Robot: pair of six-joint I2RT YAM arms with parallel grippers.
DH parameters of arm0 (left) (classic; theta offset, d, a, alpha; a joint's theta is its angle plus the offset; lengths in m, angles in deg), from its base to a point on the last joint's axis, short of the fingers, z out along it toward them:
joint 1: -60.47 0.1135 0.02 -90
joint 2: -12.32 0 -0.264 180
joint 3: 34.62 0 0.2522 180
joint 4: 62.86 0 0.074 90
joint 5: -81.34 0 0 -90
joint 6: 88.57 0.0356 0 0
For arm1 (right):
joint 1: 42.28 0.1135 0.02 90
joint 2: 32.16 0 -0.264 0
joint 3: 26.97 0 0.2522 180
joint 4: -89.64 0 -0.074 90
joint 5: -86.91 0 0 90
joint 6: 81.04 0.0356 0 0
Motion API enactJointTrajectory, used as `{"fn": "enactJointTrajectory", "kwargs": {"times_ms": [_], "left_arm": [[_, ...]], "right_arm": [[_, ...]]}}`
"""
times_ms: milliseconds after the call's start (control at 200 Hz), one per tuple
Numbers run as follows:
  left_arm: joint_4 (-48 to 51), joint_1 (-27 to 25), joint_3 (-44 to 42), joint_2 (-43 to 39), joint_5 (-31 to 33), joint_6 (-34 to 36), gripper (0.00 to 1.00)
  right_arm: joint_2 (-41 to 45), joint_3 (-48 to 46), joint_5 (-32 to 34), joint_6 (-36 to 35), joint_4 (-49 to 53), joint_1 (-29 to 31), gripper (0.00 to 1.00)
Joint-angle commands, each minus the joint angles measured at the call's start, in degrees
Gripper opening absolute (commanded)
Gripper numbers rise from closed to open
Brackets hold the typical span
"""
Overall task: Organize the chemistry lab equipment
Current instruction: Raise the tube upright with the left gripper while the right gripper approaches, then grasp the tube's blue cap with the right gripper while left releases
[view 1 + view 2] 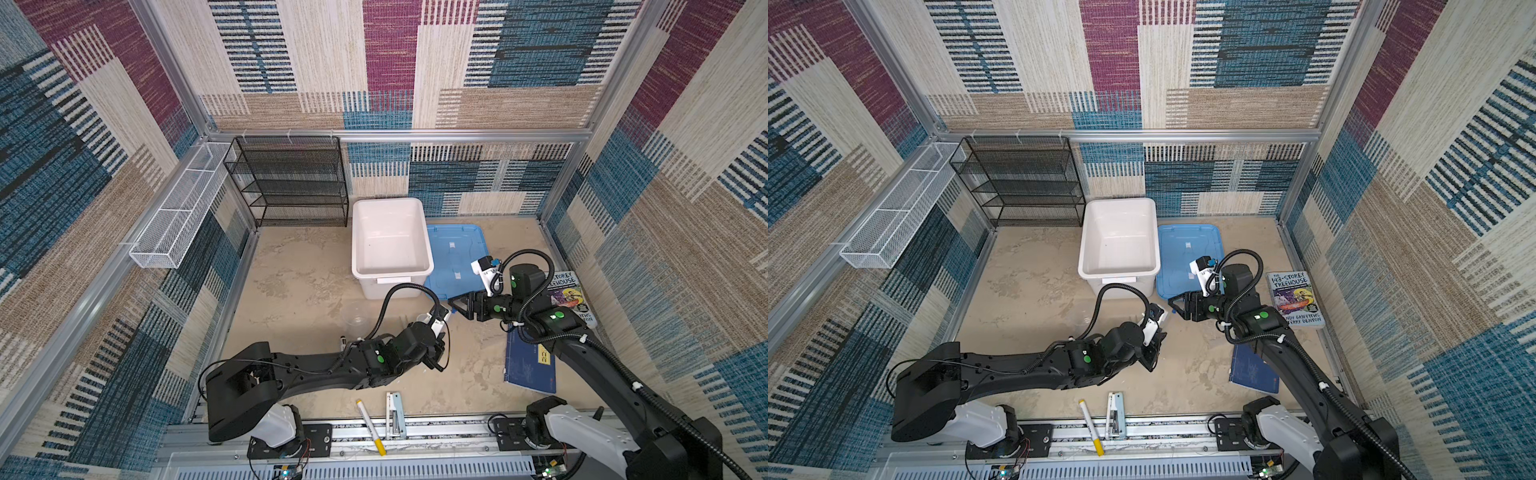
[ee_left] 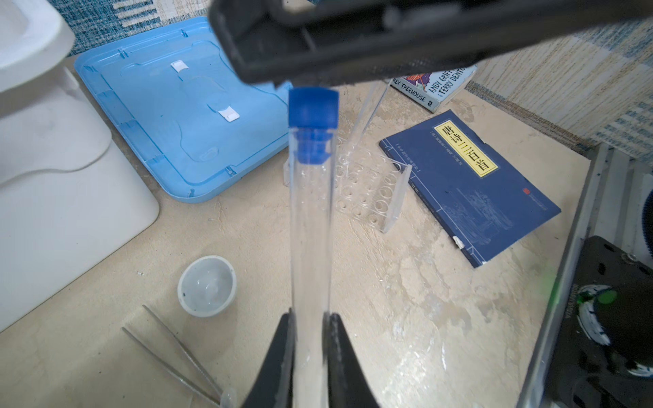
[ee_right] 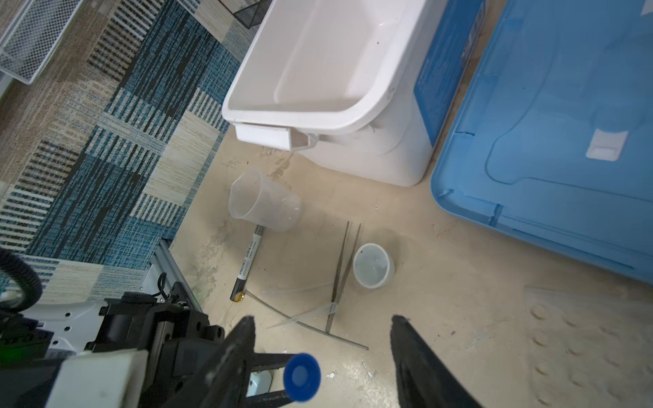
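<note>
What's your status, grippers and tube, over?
Left gripper shut on test tube. Right gripper open, jaws either side of the blue cap. Tube rack beside blue book; tweezers and dish lie apart from it.

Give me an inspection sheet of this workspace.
Surface: mottled beige tabletop, scuffed.
Job's things: clear blue-capped test tube in left claw; clear tube rack beside dark blue book; small white round dish, metal tweezers, thin clear rods, clear plastic beaker loose.
Clutter: black marker pen, yellow-tipped marker pen, illustrated book, pale stapler-like tool.
Claws: left claw shut on tube; right claw open, jaws either side of its cap.
Cables: black corrugated hoses looped above both wrists, no snag seen.
Surroundings: white plastic bin, blue plastic lid, black mesh shelf, white mesh basket, patterned fabric walls.
</note>
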Motion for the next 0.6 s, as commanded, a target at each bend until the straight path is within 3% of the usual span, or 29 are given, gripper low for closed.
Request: {"fn": "enactJointTrajectory", "kwargs": {"times_ms": [0,260,596], "left_arm": [[-1.8,0.1,0.5,0.0,1.4,3.3,0.16],[-2.8,0.0,0.1,-0.2,1.2,3.6,0.16],[-3.2,0.0,0.2,-0.1,1.2,4.0,0.16]], "right_arm": [[0.1,-0.5,-3.4,1.4,-3.6,0.4,0.56],[0.0,-1.6,-5.4,1.9,-5.0,0.7,0.38],[0.0,-2.8,-6.9,2.0,-5.6,0.7,0.28]]}}
